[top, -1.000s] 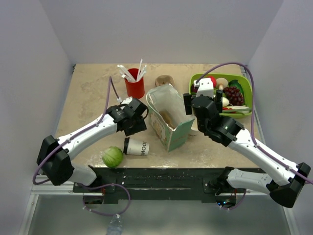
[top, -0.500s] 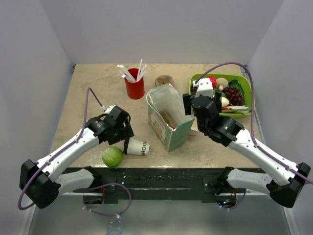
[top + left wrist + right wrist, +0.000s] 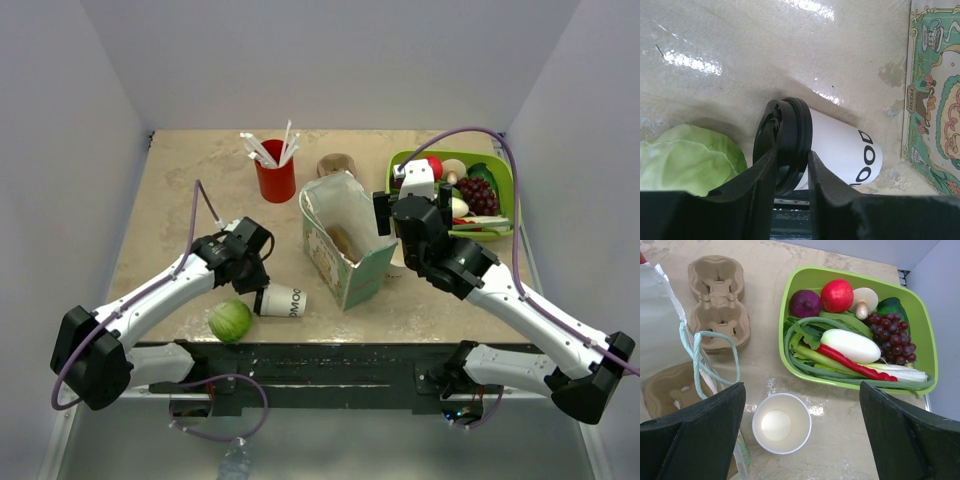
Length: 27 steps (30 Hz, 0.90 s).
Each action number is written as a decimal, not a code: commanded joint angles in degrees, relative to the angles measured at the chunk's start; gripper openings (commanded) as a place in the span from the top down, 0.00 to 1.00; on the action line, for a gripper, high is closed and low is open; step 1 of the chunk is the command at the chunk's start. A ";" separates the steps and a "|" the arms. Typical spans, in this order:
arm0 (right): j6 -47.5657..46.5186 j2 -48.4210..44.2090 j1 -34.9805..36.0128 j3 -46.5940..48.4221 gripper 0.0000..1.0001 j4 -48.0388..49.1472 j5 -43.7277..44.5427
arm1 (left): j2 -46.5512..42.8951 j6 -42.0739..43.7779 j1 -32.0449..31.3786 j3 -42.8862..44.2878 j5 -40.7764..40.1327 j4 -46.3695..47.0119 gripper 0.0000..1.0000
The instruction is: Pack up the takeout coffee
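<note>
Your left hand (image 3: 791, 156) pinches the round black lid (image 3: 785, 122) of the tipped paper coffee cup (image 3: 840, 155). Your right hand (image 3: 801, 437) is wide open.

Left arm (image 3: 150, 300): base at near-left, elbow out left, forearm angled right and forward, wrist low and tipped down. Left gripper (image 3: 790, 159): fingers (image 3: 760, 182) drawn close, narrow gap, pinched on lid rim of takeout coffee (image 3: 840, 155), one finger on each side of rim.

Right arm (image 3: 530, 310): base at near-right, forearm stretched left and forward, wrist raised, camera looking down at an angle. Right gripper (image 3: 801, 390): fingers (image 3: 700, 435) spread wide at both edges of wrist view, nothing between them, clear of table.
</note>
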 commanded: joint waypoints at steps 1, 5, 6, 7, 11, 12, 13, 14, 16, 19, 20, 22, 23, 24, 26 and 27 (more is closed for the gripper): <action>0.06 -0.03 0.11 0.26 0.03 1.65 0.68 | 0.14 1.00 0.39 -0.12 0.75 0.81 0.73; 0.23 -0.04 0.11 0.26 0.04 1.65 0.95 | 0.66 1.53 0.39 0.67 0.84 0.90 0.81; 0.23 -0.12 0.11 0.26 0.04 1.56 1.04 | 0.75 1.88 0.39 0.93 0.57 0.55 0.83; 0.32 -0.12 0.11 0.26 0.04 1.56 0.95 | 0.93 1.88 0.39 2.15 -0.56 0.02 0.84; 0.23 -0.30 0.11 0.43 0.04 1.47 1.21 | 1.54 3.02 0.31 6.37 -5.83 -3.31 0.86; 0.32 -0.47 0.11 0.43 0.04 1.56 1.30 | 1.72 3.03 0.31 8.73 -7.50 -5.24 0.87; 0.32 -0.56 0.11 0.43 0.04 1.56 1.39 | 2.42 3.20 0.39 10.15 -11.34 -6.21 0.88; 0.15 -0.56 0.11 0.43 0.04 1.47 1.56 | 2.68 3.55 0.39 11.47 -13.47 -7.27 0.89; 0.14 -0.74 0.11 0.35 0.04 1.47 1.74 | 3.91 4.25 0.31 15.60 -20.04 -9.03 0.92; -0.12 -0.83 0.11 0.43 0.04 1.47 2.18 | 6.71 7.14 0.31 20.52 -27.87 -10.09 0.95; -0.12 -0.83 0.11 0.43 0.03 1.47 2.27 | 7.60 8.81 0.31 21.84 -29.82 -10.44 0.96; -0.29 -0.74 0.11 0.35 0.03 1.47 2.88 | 10.66 10.67 0.22 25.18 -36.38 -11.66 0.98; -0.38 -0.74 0.11 0.35 0.03 1.47 2.97 | 11.82 12.50 0.22 26.24 -38.78 -13.15 1.00; -0.38 -0.65 0.11 0.35 0.03 1.47 3.14 | 13.13 12.95 0.04 28.16 -41.41 -14.38 1.00; -0.47 -0.74 0.11 0.26 0.03 1.65 3.58 | 17.61 12.34 -0.05 29.84 -50.81 -18.33 1.00; -0.65 -0.65 0.11 0.26 0.03 1.74 3.50 | 19.28 12.25 -0.13 31.42 -53.37 -19.57 1.00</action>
